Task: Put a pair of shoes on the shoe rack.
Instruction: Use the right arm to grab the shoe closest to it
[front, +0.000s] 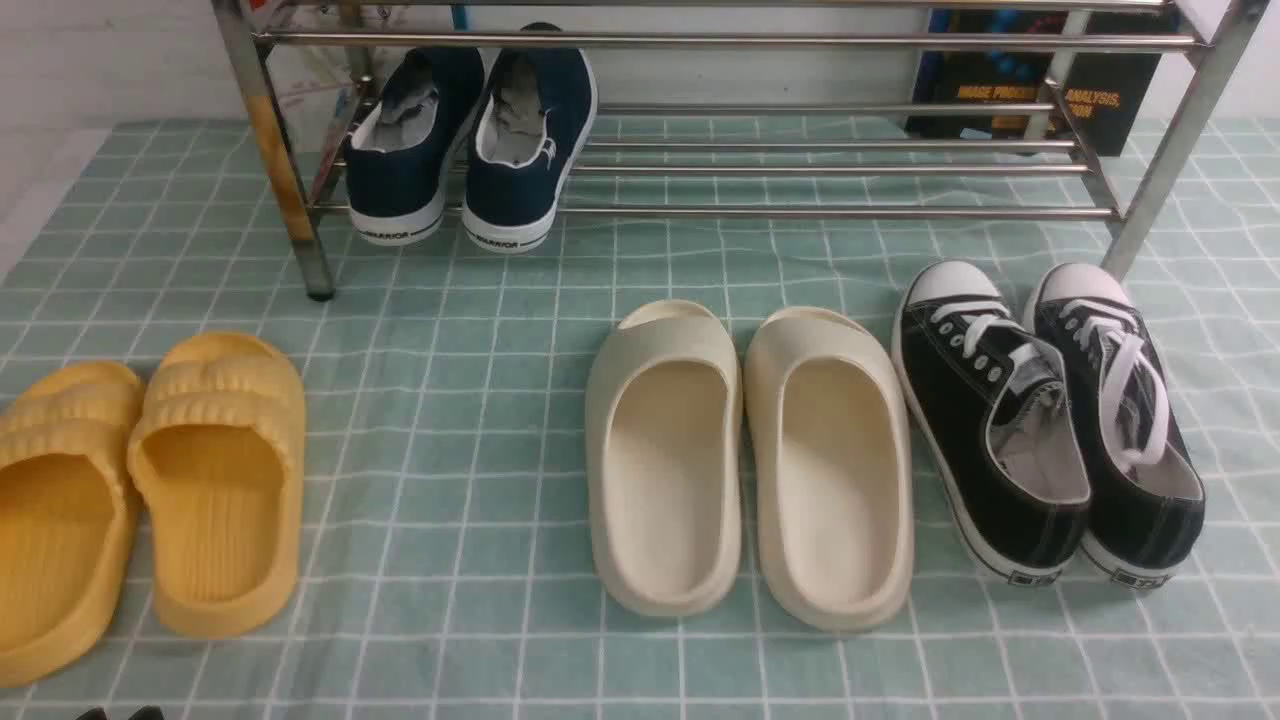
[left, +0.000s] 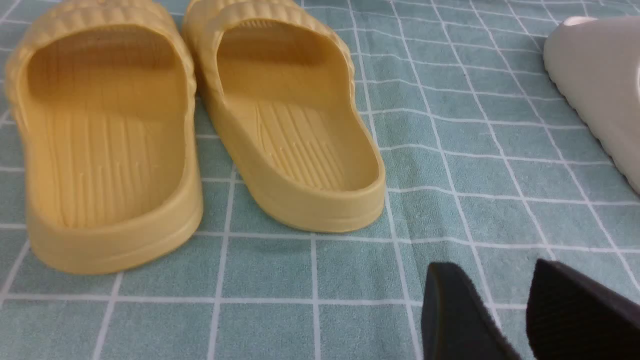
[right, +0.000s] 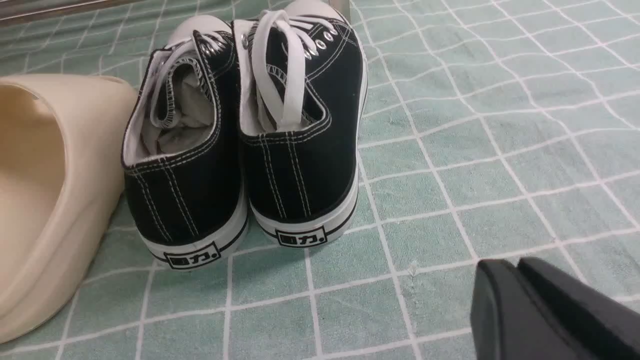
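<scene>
Sees left gripper (left: 492, 280) slightly parted, empty, above cloth (front: 450, 450) near yellow slides (left: 280, 125); sees shoes (front: 960, 420) on cloth right of cream slides (front: 830, 470), toes beside rack (front: 1165, 170) leg, off rack; sees right gripper (right: 510, 270) behind heels, fingers seemingly together, empty.

Black canvas low-top sneakers (front: 1050, 420) carry white laces, toe caps and soles. The cloth-covered counter (front: 450, 450) is teal, gridded with white lines.
</scene>
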